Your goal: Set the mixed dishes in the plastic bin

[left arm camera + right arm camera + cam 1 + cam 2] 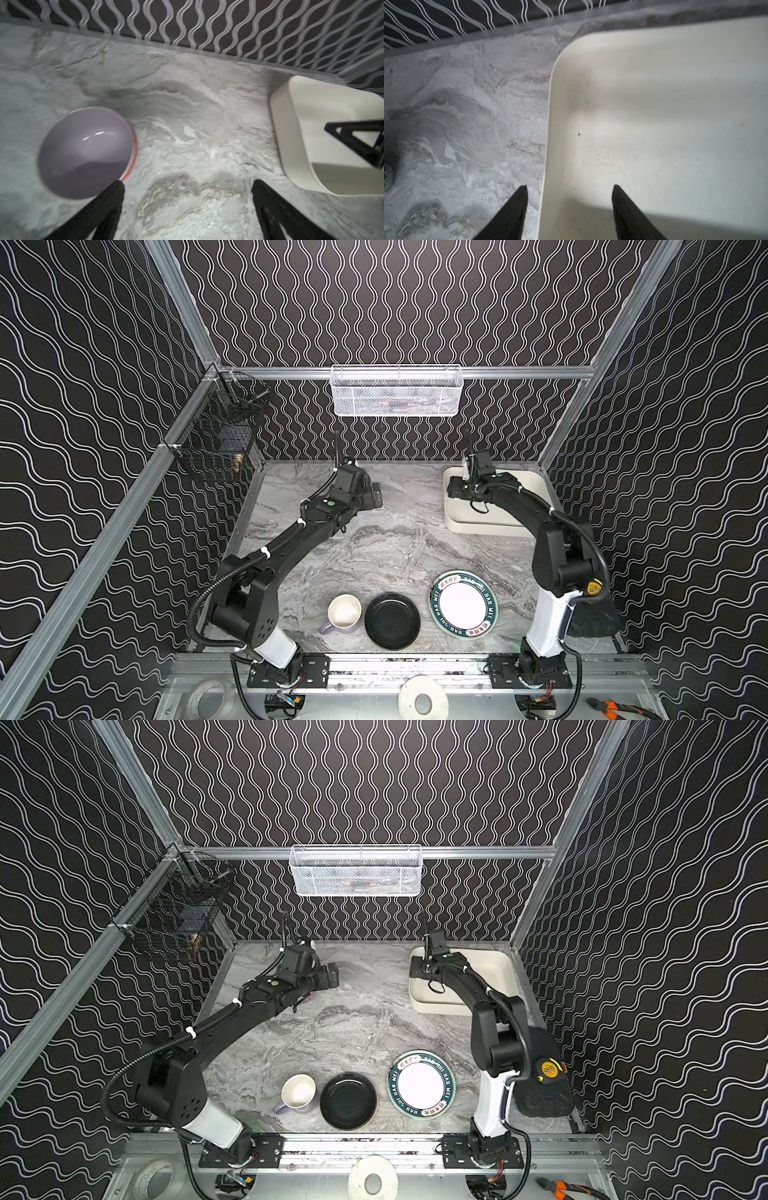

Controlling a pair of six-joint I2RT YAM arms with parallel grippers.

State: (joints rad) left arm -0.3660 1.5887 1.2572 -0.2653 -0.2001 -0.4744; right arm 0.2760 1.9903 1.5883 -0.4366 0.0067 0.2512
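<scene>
The left tool (188,182) hangs with its jaws wide and empty over the bare surface (187,124). The lilac bowl (87,151) is just beside one fingertip, and an orange-red edge peeps from under it, though I cannot tell what it belongs to. The right tool (570,187) stands with jaws apart, astride the wall of the plastic bin (654,124), one finger outside and one inside, holding nothing; the bin's floor, where it shows, is bare. Near the arms' bases, well apart from the bin, the lavender mug (344,611), black plate (392,620) and green-rimmed plate (463,605) lie in a row. I judge them all stiff, glazed, slippery and breakable. The bowl and mug are best nipped across the rim, one finger inside, while the flat plates offer only a thin raised edge — a low, firm pinch. The bin looks light and may slide if nudged.
</scene>
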